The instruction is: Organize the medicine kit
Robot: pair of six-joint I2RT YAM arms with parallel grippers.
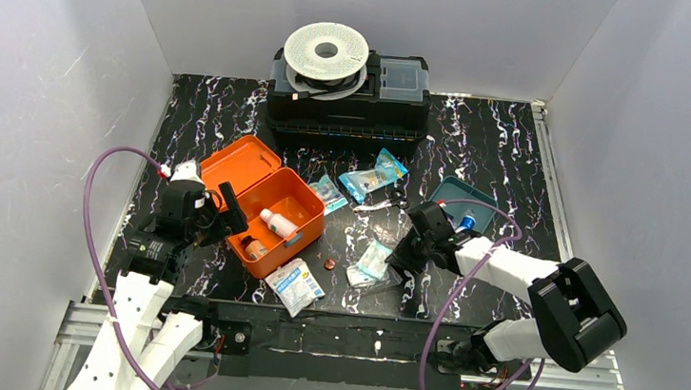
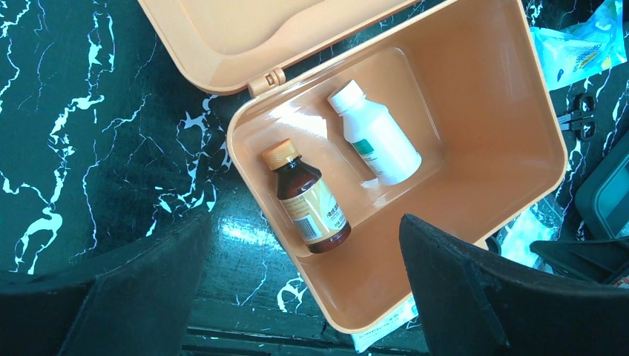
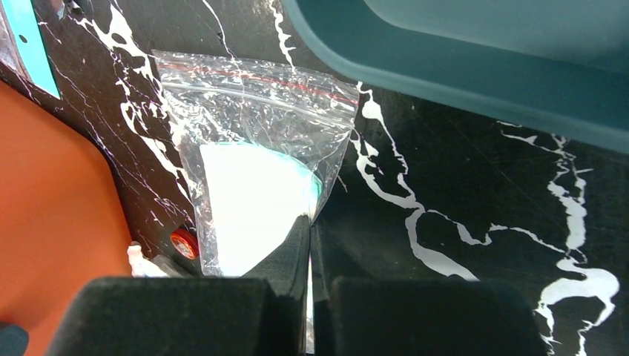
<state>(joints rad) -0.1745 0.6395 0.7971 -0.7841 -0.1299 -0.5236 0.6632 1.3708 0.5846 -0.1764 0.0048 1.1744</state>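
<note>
The medicine kit (image 1: 289,194) sits open left of the tabletop's centre, lid thrown back toward the left edge. Inside lie only a white bottle (image 2: 374,133) and an amber bottle (image 2: 308,199), so packing looks barely begun. The left gripper (image 2: 304,285) hovers by the kit's left corner, jaws spread wide and empty. Its teal tray (image 1: 464,195) lies out toward the right edge. Between them, the right gripper (image 3: 310,297) has its jaws closed on the edge of a zip bag (image 3: 252,148). Blue sachets (image 1: 374,177), a flat pack (image 1: 296,285) near the near edge and small scissors (image 1: 381,205) remain loose; these, and probably the tray, are yet to go in.
</note>
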